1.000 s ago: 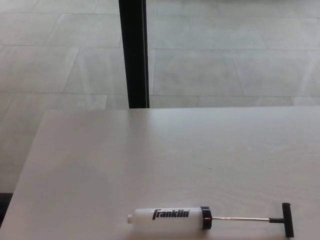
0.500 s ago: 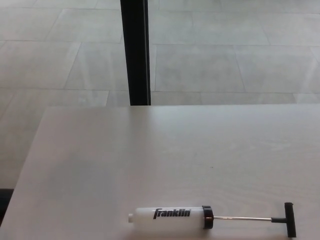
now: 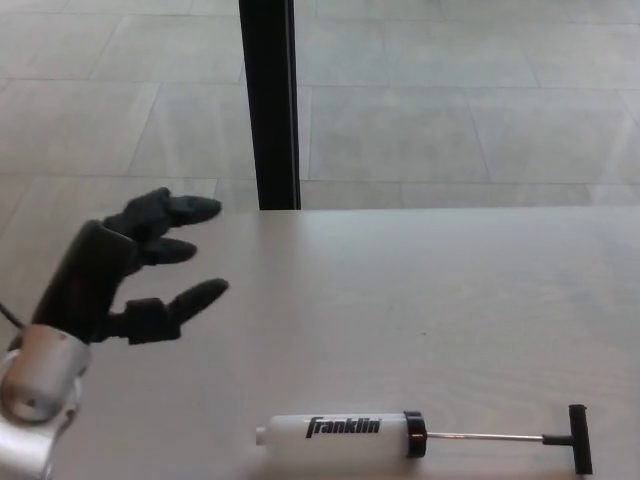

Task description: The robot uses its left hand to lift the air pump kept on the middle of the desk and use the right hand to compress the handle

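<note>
Left hand [image 3: 105, 275] newly raised over pale desk [image 3: 400, 290], fingers [image 3: 190, 210] spread, released, air pump [image 3: 400, 436] unmoved, tiled floor [image 3: 450, 110] behind

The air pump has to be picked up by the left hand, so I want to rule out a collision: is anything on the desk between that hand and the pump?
Nothing visible. The left hand is open above bare desk, and the air pump lies alone near the front edge.
</note>
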Robot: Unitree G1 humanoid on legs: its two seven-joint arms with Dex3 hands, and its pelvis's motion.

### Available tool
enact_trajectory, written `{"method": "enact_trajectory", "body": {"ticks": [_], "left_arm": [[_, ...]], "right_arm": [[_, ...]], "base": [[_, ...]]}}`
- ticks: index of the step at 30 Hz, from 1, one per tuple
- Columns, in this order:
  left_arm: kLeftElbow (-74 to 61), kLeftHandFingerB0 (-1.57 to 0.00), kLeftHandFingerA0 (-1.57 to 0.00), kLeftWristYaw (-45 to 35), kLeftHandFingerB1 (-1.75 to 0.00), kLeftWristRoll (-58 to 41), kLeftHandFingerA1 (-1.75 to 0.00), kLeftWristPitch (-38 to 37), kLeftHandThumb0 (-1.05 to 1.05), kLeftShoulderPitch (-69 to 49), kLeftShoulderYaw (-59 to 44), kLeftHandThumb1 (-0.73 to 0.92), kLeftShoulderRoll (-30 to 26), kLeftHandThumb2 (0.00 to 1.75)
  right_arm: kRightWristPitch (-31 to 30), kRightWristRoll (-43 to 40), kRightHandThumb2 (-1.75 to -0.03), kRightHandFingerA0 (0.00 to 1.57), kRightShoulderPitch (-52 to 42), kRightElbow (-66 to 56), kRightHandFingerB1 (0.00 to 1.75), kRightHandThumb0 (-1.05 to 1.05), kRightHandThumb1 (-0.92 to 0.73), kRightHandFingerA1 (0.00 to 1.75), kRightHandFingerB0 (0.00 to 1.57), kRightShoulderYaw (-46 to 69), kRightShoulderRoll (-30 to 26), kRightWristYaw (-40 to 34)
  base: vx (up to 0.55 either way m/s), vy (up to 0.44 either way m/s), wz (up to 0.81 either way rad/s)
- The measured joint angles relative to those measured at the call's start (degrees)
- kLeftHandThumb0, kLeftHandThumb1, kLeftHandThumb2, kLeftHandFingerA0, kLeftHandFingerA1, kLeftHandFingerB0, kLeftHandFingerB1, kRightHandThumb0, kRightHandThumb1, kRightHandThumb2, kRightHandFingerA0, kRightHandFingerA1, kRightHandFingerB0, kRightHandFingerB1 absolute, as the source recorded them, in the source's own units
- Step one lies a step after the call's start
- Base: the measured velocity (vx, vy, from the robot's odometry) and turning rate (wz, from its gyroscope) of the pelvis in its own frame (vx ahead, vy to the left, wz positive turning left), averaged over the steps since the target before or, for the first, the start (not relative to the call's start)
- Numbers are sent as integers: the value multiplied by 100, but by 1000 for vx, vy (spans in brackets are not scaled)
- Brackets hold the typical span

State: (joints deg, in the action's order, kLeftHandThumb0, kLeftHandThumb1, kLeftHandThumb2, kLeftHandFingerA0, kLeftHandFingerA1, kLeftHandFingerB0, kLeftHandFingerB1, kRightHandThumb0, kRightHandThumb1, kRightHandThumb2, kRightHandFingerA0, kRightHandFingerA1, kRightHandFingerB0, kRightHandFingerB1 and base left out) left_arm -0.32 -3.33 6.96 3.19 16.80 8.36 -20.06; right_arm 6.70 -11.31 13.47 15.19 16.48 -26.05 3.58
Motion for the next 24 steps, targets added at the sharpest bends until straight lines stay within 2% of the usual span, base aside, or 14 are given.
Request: {"method": "enact_trajectory", "body": {"ticks": [1, 3, 5, 9, 10, 11, 12, 14, 16, 18, 19, 21, 22, 24], "left_arm": [[-12, -46, -46, 0, -47, 99, -57, 35, -66, 23, 179, 63, 34, 59], [-25, -44, -46, 0, -46, 230, -57, 81, -69, 52, 401, 63, 66, 60], [-48, -28, -37, -1, -52, 391, -63, 136, -72, 79, 636, 53, 82, 97], [-83, -19, -17, -13, -37, 724, -55, 249, -84, 128, 1070, 73, 70, 62], [-94, -8, -9, -26, -46, 808, -56, 277, -86, 141, 1171, 56, 60, 99], [-100, -12, -4, -34, -33, 857, -49, 295, -92, 150, 1229, 73, 54, 63], [-111, -8, -2, -55, -36, 957, -41, 335, -88, 171, 1346, 54, 36, 99], [-132, -9, 0, -101, -30, 1113, -35, 407, -96, 206, 1526, 74, 11, 63], [-151, -14, 0, -148, -23, 1252, -23, 475, -100, 235, 1688, 62, -7, 106], [-178, -9, 0, -216, -28, 1436, -26, 556, -93, 266, 1893, 58, -17, 105], [-188, -10, 0, -240, -26, 1501, -18, 584, -101, 276, 1973, 62, -22, 106], [-206, -10, 0, -296, -26, 1656, -18, 643, -101, 291, 2138, 62, -27, 106], [-215, -8, 0, -327, -15, 1747, -16, 680, -105, 300, 2240, 67, -31, 111], [-223, -7, 0, -392, -18, 1931, -2, 748, -105, 313, 2430, 62, -38, 86]], "right_arm": [[-22, 0, -113, 3, -11, -77, 48, -35, -53, 53, 0, -73, 29, 18], [-55, 0, -76, 9, -32, -173, 33, -80, -92, 40, 20, -167, 67, 43], [-89, 1, -75, 13, -50, -260, 34, -82, -92, 41, 24, -264, 98, 72], [-157, 0, -73, 20, -76, -385, 34, -79, -92, 41, 27, -377, 110, 107], [-170, 1, -71, 21, -80, -413, 35, -78, -92, 40, 28, -397, 110, 112], [-178, 1, -72, 25, -82, -429, 35, -77, -92, 41, 30, -408, 110, 114], [-193, 1, -71, 25, -84, -449, 36, -77, -92, 41, 32, -429, 110, 116], [-214, 1, -70, 29, -88, -467, 36, -76, -92, 43, 33, -455, 110, 118], [-230, 1, -114, 27, -90, -473, 50, -76, -78, 54, 29, -468, 111, 118], [-251, 0, -70, 37, -90, -482, 37, -73, -92, 44, 39, -477, 114, 118], [-257, 1, -116, 33, -90, -487, 51, -71, -77, 57, 30, -480, 116, 118], [-272, 1, -116, 33, -90, -502, 51, -71, -77, 57, 30, -489, 120, 118], [-282, 1, -68, 43, -90, -511, 38, -74, -92, 45, 44, -494, 122, 118], [-308, 1, -70, 44, -90, -539, 39, -73, -92, 45, 45, -498, 126, 118]], "base": [[0, 0, 0], [0, 0, 0], [0, 0, 0], [0, 0, 0], [0, 0, 0], [0, 0, 0], [0, 0, 0], [0, 0, 0], [0, 0, 0], [0, 0, 0], [0, 0, 0], [0, 0, 0], [0, 0, 0], [0, 0, 0]]}}
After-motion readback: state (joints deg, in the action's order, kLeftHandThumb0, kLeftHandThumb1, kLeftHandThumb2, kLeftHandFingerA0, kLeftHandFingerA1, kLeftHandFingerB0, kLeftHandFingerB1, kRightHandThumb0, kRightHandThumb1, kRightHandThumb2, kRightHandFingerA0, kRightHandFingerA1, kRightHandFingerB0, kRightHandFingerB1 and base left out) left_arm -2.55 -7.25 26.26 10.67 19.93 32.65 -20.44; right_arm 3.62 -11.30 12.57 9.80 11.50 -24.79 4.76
